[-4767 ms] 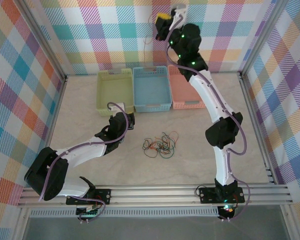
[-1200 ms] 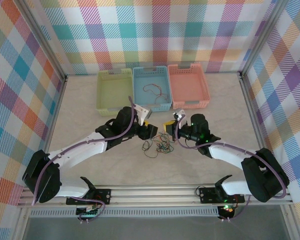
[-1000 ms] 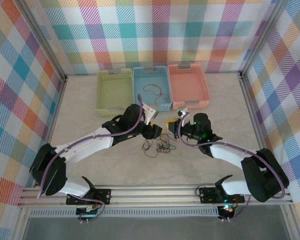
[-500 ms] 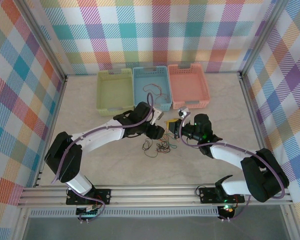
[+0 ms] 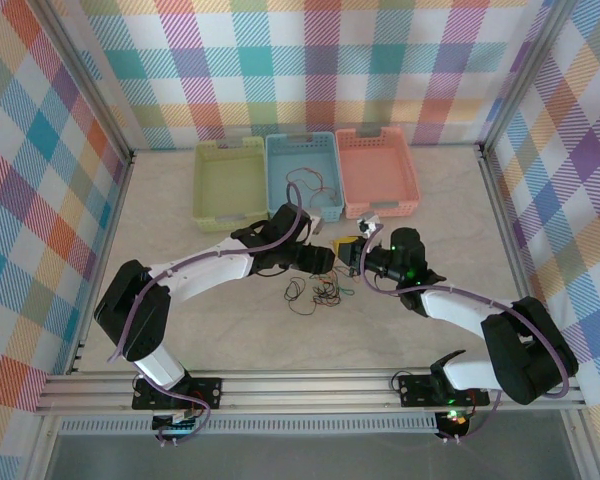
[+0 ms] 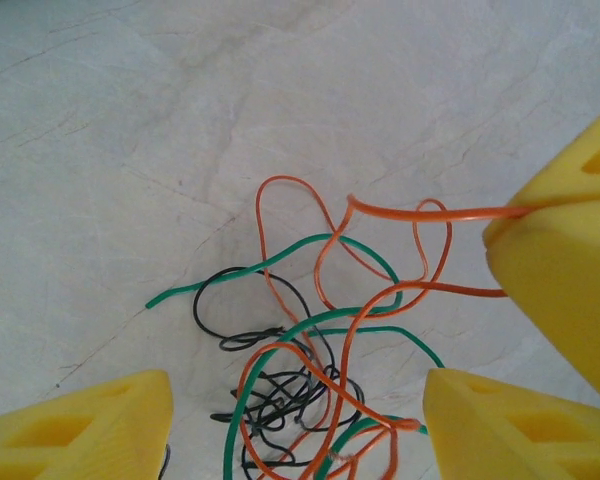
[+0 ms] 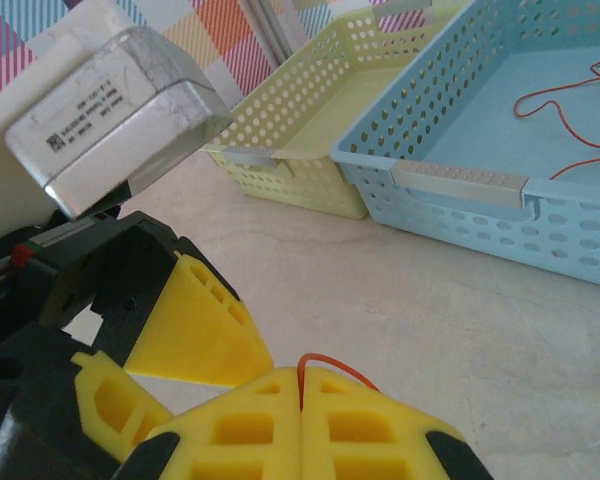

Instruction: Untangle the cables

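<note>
The cables (image 5: 320,292) lie as a small knot of thin orange, green and black wires on the table. From the left wrist they spread as crossing loops (image 6: 348,350) between my yellow fingers. My left gripper (image 5: 328,258) (image 6: 298,392) hovers open just over the knot, touching nothing. My right gripper (image 5: 346,252) (image 7: 302,385) is shut on one orange cable (image 6: 460,289) (image 7: 325,362), which runs slack from its tips into the knot. The two grippers stand almost tip to tip. One left finger (image 7: 195,330) shows close beside the right fingers.
Three baskets stand in a row at the back: yellow-green (image 5: 230,183) (image 7: 320,110), blue (image 5: 302,175) (image 7: 480,150) and pink-orange (image 5: 377,170). A loose red-orange wire (image 5: 305,182) (image 7: 570,100) lies in the blue one. Bare marble table (image 5: 180,240) surrounds the knot.
My left gripper has swung right across the table to sit over the knot, beside the right gripper, and its jaws have widened a little. The right gripper has come far down and across, now pinching the orange cable.
</note>
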`<state>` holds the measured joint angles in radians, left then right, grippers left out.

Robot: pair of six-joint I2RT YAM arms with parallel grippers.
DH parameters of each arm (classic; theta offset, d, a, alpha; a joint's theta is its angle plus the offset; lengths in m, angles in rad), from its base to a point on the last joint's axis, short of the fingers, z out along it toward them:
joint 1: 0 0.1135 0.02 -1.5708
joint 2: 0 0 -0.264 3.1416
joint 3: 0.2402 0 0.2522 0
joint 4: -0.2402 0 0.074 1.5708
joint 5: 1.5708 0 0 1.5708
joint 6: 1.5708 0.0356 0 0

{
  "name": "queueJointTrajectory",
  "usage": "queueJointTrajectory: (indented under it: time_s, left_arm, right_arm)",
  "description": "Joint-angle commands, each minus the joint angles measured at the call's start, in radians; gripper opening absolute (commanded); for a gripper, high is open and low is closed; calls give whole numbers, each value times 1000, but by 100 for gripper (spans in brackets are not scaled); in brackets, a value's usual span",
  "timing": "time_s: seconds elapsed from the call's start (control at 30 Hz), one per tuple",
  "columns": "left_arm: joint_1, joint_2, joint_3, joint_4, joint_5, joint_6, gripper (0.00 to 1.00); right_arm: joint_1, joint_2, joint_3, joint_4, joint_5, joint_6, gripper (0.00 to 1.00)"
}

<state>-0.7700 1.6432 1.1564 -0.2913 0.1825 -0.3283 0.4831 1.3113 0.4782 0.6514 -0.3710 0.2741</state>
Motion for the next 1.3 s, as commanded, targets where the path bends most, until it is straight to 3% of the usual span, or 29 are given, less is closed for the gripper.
queueJointTrajectory:
  time_s: [0.0,0.47,1.07,1.27]
  left_arm:
    - [-8,40,17,4,-46,-92,66]
    - [-8,97,-1,-49,-14,-128,38]
    - [-31,101,-62,-28,16,-151,39]
    - [-31,41,-110,80,11,-214,45]
  right_arm:
    - [-1,-29,-13,42,-28,3,0]
    - [-3,-54,-27,48,6,7,0]
    - [-35,-181,-62,54,17,46,0]
    - [-35,-161,-61,65,14,51,0]
